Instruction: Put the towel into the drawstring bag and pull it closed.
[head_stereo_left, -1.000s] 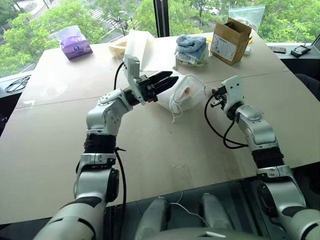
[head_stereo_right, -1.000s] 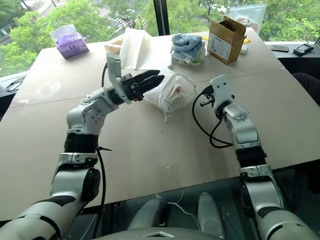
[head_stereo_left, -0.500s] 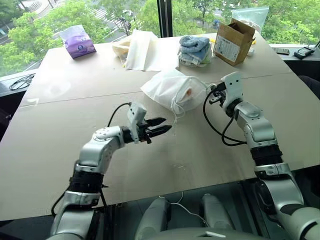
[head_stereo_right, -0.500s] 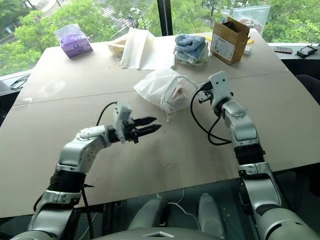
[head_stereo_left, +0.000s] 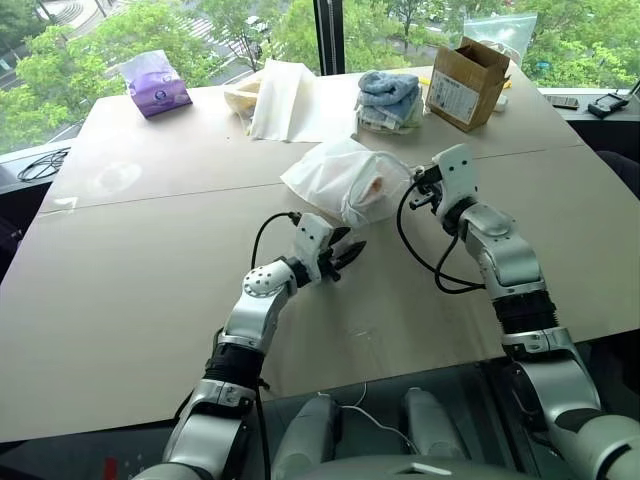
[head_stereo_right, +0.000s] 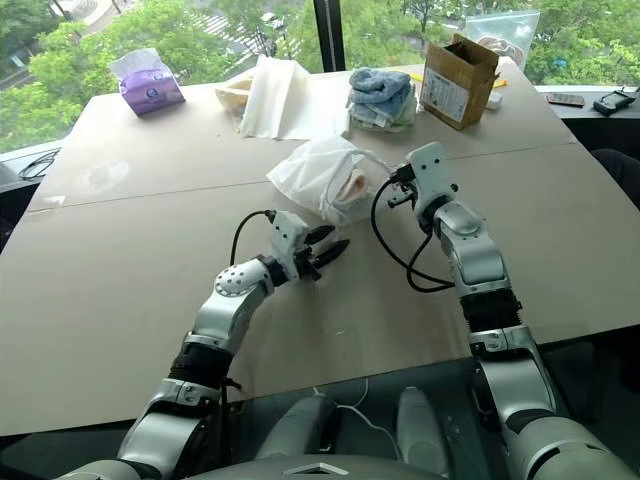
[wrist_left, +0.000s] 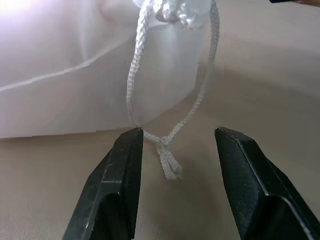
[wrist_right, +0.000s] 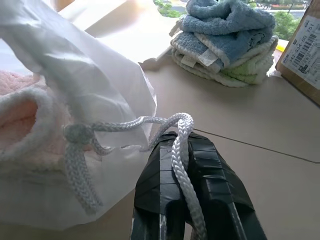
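The white drawstring bag (head_stereo_left: 340, 175) lies mid-table with its mouth toward my right arm. A pale pinkish-cream towel (wrist_right: 22, 125) sits inside the mouth, partly covered by the fabric. My right gripper (head_stereo_left: 424, 188) is at the mouth, shut on one white cord (wrist_right: 181, 150), which runs between its fingers. In front of the bag my left gripper (head_stereo_left: 346, 255) stands open, low over the table. A second cord loop (wrist_left: 134, 85) hangs from the bag, and its knotted end (wrist_left: 168, 161) lies between the left fingers (wrist_left: 120, 170) without touching them.
At the back of the table are a folded blue and white towel stack (head_stereo_left: 385, 98), a brown cardboard box (head_stereo_left: 462, 78), a white cloth sheet (head_stereo_left: 282, 98) and a purple tissue pack (head_stereo_left: 152, 85). Small dark devices (head_stereo_left: 603, 100) lie on the sill at far right.
My left arm came down from beside the bag to table height and moved right toward the hanging cord loop, staying open. The right gripper kept still, shut on its cord.
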